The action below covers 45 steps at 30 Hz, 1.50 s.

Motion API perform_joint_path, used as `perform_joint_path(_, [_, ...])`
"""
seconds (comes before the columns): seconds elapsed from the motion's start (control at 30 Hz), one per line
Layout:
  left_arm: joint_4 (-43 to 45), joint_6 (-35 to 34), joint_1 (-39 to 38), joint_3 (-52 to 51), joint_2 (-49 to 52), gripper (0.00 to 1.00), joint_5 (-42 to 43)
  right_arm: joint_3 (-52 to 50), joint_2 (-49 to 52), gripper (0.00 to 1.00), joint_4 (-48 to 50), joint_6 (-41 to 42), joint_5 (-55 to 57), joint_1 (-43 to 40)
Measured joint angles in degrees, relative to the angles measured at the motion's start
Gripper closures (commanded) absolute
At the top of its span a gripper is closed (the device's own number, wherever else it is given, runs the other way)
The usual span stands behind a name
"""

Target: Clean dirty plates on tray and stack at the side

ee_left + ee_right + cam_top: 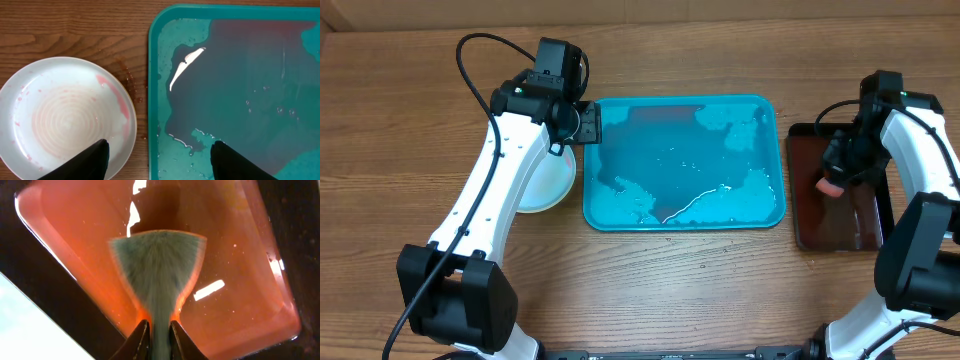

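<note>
The left pincer [160,147] hangs released over the left rim of the turquoise tray [154,75]; a pink-smeared white plate [65,115] sits on the desk [75,30] just beside that rim. Right of the turquoise tray, the right pincer [158,330] grips a scouring sponge [157,265] over a dark tray [240,255].

— Were other plates lying under the round white shallow plate [65,115] with the pink smears?
— Couldn't tell. From overhead the white left arm [505,170] covered all but a crescent of it, and the left wrist view cut off its bottom edge.
— And the grey-green scouring sponge [157,270]?
— Its scouring side was blurred, and its narrow middle ran out of frame between the fingers of the right gripper [159,325].
— The large turquoise plastic tray [154,75]?
— Cut off at the right and bottom in the left wrist view.
</note>
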Motion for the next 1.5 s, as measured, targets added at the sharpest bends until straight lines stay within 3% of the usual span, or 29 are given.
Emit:
perform_joint_path(0.13, [0.0,0.0,0.0,0.0,0.0,0.33,0.0,0.0,0.0,0.81,0.5,0.0,-0.2,0.0])
perform_joint_path(0.27, [0.0,0.0,0.0,0.0,0.0,0.29,0.0,0.0,0.0,0.69,-0.5,-0.2,-1.0,0.0])
perform_joint_path(0.53, [-1.4,-0.2,0.0,0.6,0.0,0.00,-0.2,10.6,0.0,0.64,-8.9,-1.7,-3.4,1.4])
perform_joint_path(0.67, [-5.8,-0.2,0.0,4.6,0.0,0.00,-1.1,17.6,-0.6,0.62,-11.0,-2.3,-3.6,5.5])
perform_joint_path(0.97, [-12.4,-2.2,0.1,11.9,0.0,0.00,-5.9,22.8,-4.2,0.56,-11.2,-2.8,-4.7,16.3])
perform_joint_path(1.07, [-13.4,-2.8,0.4,13.4,0.0,0.00,-7.1,23.5,-4.5,0.40,-12.1,-2.7,-5.0,18.2])
perform_joint_path(1.23, [-13.7,-3.2,1.6,16.8,0.0,0.00,-8.0,27.1,-6.1,0.24,-13.1,-2.9,-5.0,18.4])
perform_joint_path(1.33, [-13.8,-3.2,1.8,16.9,0.0,0.00,-8.2,29.6,-9.2,0.00,-13.0,-2.8,-4.5,18.4])
perform_joint_path(1.5, [-13.8,-3.2,1.9,16.9,0.0,0.00,-8.2,31.4,-16.0,0.00,-13.2,-3.0,-2.5,18.4])
